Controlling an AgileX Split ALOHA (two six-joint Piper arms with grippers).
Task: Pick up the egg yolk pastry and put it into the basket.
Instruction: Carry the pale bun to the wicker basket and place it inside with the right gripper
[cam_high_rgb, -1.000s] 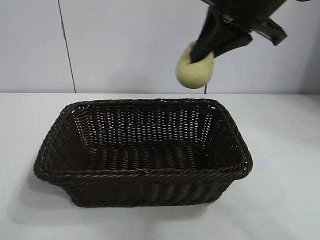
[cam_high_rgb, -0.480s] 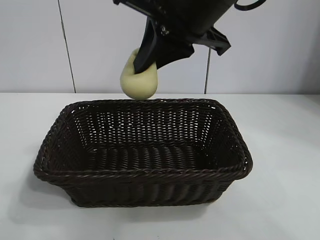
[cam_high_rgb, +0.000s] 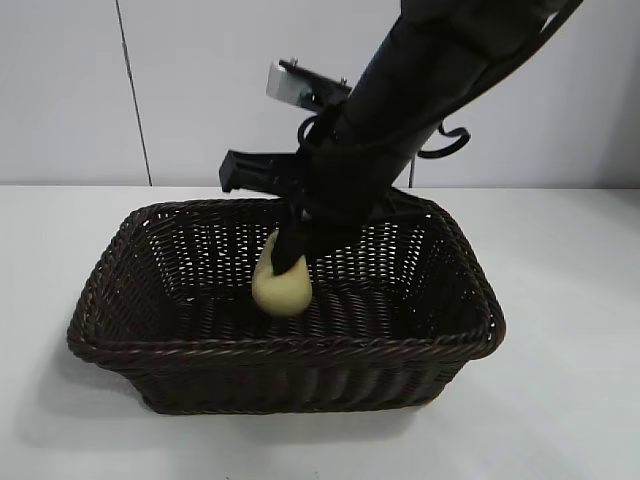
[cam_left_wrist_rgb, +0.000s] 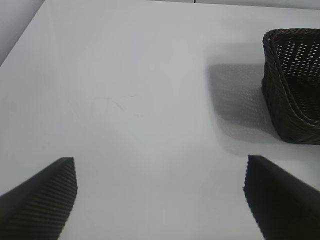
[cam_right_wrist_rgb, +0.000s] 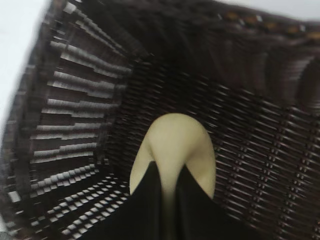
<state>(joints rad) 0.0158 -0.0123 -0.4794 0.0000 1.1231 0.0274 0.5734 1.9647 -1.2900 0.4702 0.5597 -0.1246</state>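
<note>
Wicker basket (cam_high_rgb: 120, 300): I am lowering the pastry (cam_high_rgb: 282, 285) inside | my right gripper (cam_high_rgb: 291, 262) is pinching it from 12 o'clock | basket floor lying just below.

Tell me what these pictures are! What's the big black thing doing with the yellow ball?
It is a robot with two arms, and each arm ends in a claw for grabbing. One picture is taken from in front of the robot. The other two come from small cameras on its wrists.

The yellow ball is a pastry, a soft little bun. The right claw pinches it from above and has it down inside the brown basket, which stands on a white table. The right wrist camera looks past the two dark fingers at the pastry and the woven bottom.

The left claw waits wide open and empty over the table beside the basket. Its two dark tips show in the corners of its own picture.
</note>
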